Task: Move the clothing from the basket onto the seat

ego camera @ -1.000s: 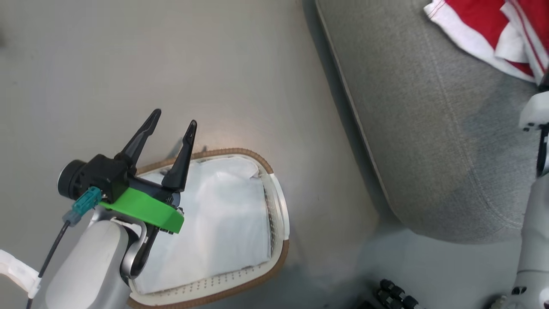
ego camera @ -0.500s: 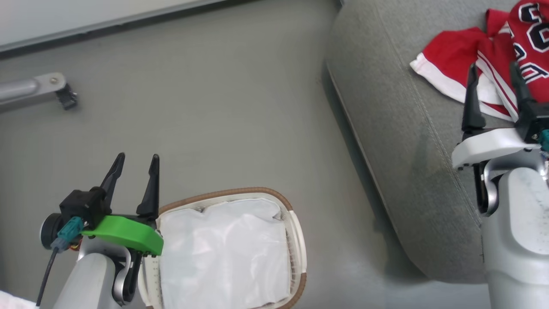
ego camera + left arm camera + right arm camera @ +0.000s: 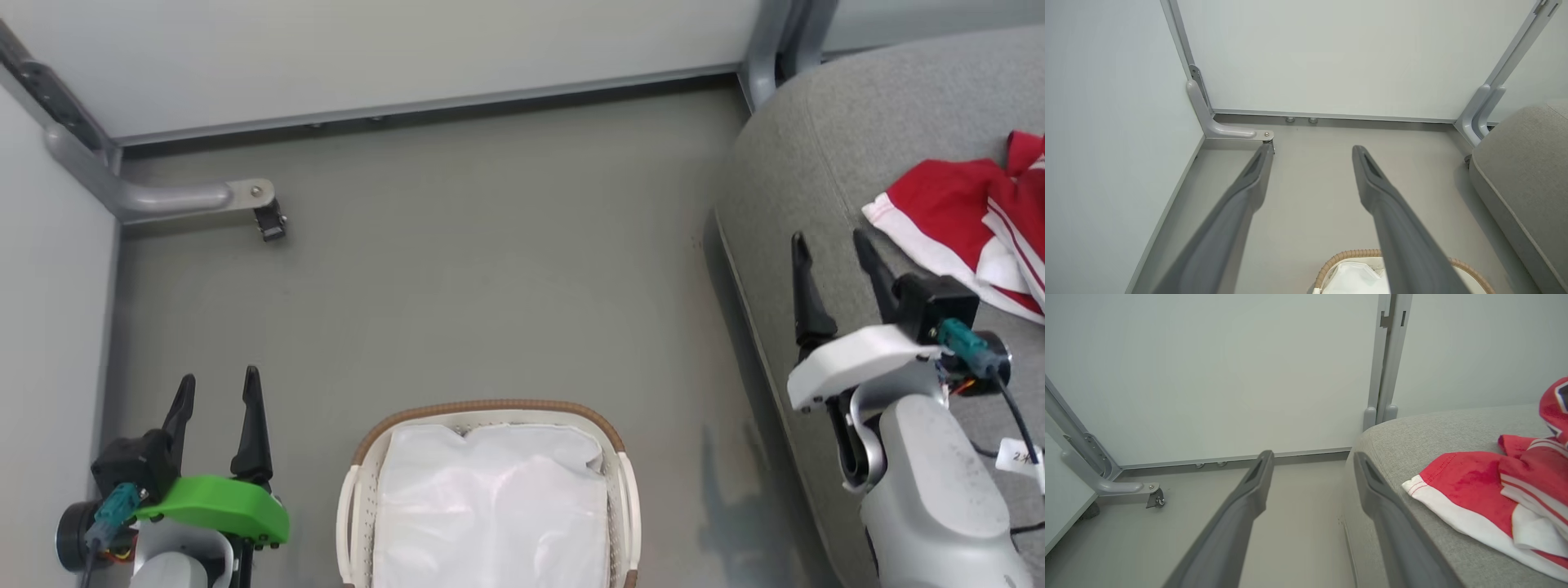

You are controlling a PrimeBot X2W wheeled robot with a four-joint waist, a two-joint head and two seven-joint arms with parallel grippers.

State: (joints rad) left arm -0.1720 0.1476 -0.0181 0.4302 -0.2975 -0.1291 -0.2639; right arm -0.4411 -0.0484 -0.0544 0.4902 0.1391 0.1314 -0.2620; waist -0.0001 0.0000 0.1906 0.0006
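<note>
While the red, white-trimmed basketball clothing (image 3: 963,220) lies on the grey fabric seat (image 3: 857,163) at three o'clock, the oval white plastic basket (image 3: 490,406) at six holds its white liner (image 3: 490,506). My left gripper (image 3: 220,374) and right gripper (image 3: 829,235) hang parted, empty; a careless right-arm swing could drag fabric off.

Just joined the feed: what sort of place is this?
Likely a mock living-room test cell: grey sofa seat and laundry basket on a bare floor, enclosed by plain panels on metal feet.
</note>
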